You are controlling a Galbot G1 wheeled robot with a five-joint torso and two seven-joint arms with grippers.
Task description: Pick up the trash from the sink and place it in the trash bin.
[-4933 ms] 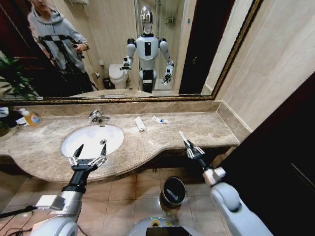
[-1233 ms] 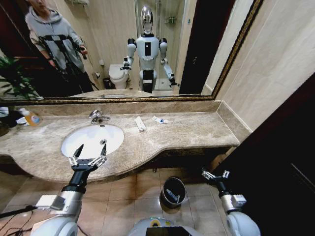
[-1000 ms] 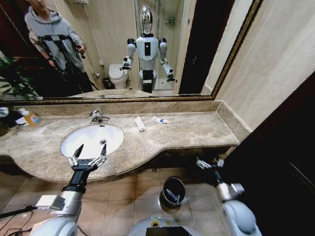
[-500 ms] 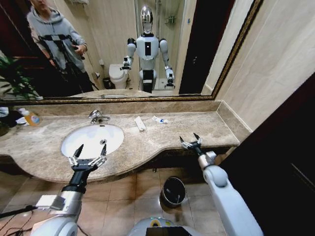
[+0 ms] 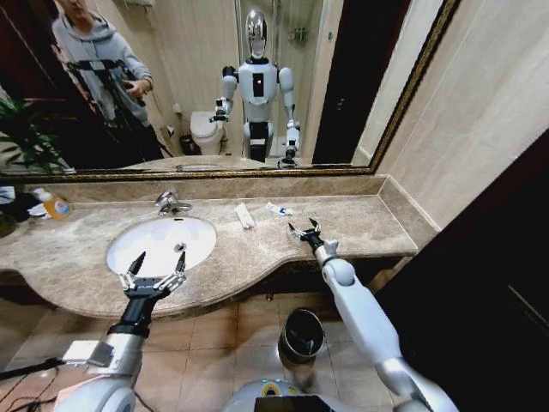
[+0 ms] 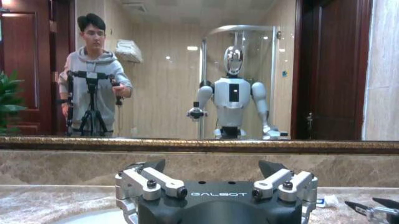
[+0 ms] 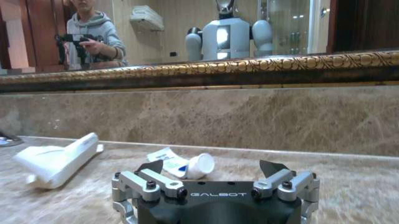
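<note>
- Over the counter (image 5: 360, 225), right end effector (image 5: 304, 230) hovers with fingers spread, near the small white tube (image 5: 278, 209) and flat white packet (image 5: 244, 215).
- Left end effector (image 5: 153, 273), fingers apart, hangs at the sink (image 5: 129, 240) front rim.
- Trash bin (image 5: 303, 334) stands on the floor.

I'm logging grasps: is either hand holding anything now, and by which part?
Nothing is held. Right hand is open over the counter near the tube; left hand is open at the sink.

arms: we are showing pale grey, rounded shells
left tool (image 5: 154, 268): we are wearing silver links, black pointed tips
right tool (image 7: 214, 171): we are displaying "GALBOT" lettering, dark screws
</note>
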